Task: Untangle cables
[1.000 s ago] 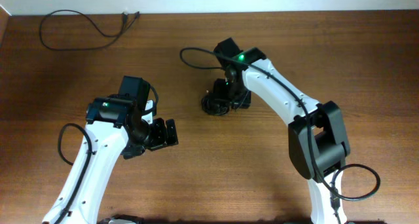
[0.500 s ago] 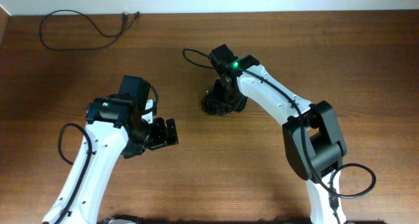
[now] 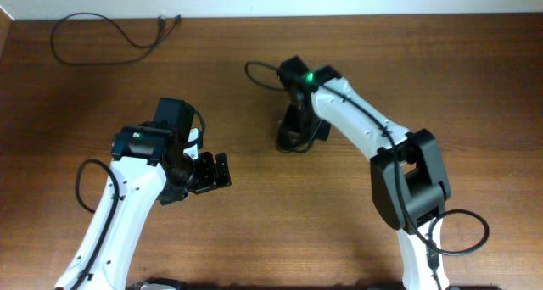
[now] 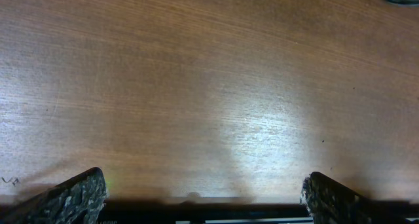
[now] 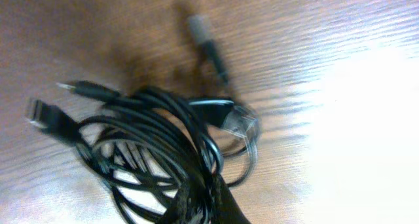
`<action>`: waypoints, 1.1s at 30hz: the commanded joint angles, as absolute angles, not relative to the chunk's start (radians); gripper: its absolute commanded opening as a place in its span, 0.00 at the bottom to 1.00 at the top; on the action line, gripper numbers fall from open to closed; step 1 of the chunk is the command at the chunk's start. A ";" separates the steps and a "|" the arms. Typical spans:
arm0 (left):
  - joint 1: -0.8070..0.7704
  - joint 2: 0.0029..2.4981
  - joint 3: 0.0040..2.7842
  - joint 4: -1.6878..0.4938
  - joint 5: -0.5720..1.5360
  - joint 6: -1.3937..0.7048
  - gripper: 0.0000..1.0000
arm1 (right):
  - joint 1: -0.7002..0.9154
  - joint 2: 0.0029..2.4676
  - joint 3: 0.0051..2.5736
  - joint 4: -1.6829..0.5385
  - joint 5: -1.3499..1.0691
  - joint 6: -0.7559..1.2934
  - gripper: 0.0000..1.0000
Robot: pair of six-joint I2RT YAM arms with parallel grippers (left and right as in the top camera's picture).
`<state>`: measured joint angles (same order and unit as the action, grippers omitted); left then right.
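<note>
Right pincer (image 3: pixel 293 137) is clamping the cable bundle (image 5: pixel 157 152), which is sitting directly beneath it over the surface (image 3: pixel 254 231), with strands converging into its closed tips. One bundle is showing four plug ends, though blur is limiting the count. One loose cable (image 3: pixel 140 46) is lying well left of the bundle. Left pincer (image 4: pixel 203 198) is gaping wide, holding nothing.
</note>
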<state>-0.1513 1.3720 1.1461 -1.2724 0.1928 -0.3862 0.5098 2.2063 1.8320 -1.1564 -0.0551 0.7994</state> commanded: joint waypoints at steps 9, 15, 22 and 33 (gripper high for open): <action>-0.154 1.375 1.144 -1.263 0.186 -0.393 0.99 | 0.521 2.136 2.285 -1.514 -0.049 0.591 0.04; -0.154 1.375 1.144 -1.264 0.186 -0.393 0.99 | 0.503 2.136 2.286 -1.567 -0.042 0.570 0.04; -0.155 1.375 1.144 -1.253 0.186 -0.393 0.99 | 0.503 2.136 2.285 -1.568 -0.145 0.513 0.16; -0.154 1.375 1.144 -1.258 0.186 -0.393 0.99 | 0.505 2.149 2.231 -1.554 -0.067 0.428 0.56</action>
<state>-0.1513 1.3727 1.1461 -1.2564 0.1928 -0.3862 0.5034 2.1567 2.2673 -1.5681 -0.1711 0.4114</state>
